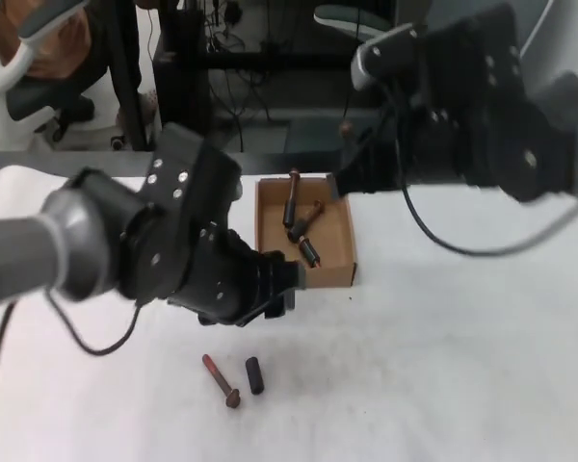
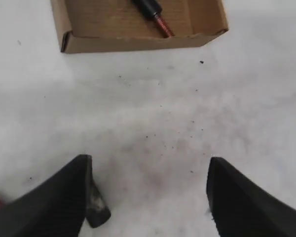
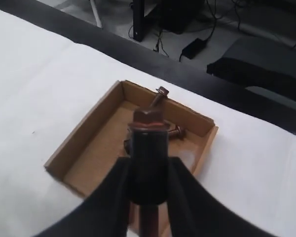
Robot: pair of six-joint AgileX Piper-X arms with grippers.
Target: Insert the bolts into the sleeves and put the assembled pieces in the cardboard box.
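Near the far edge of the worktop (image 1: 443, 337), the cardboard box (image 1: 329, 273) is seen lying open, and three assembled pieces (image 1: 305, 223) are counted inside it. One of them is leaned against a wall of the box, and another is laid close to the wall nearest the arms. Above the box the right hand (image 3: 148, 173) is held, clamped tight on a dark sleeve (image 3: 148, 155). A bolt (image 3: 148, 118) is seated in that sleeve, its head at one end and its reddish shank at the other. Just on the near side of the box, the left hand (image 2: 150, 165) is poised low. Its fingers (image 2: 64, 197) are spread wide, and bare white worktop is shown between them. Toward the near edge, a loose bolt (image 1: 220, 379) and a loose sleeve (image 1: 255, 374) are spotted lying on the worktop, just beside each other but apart.
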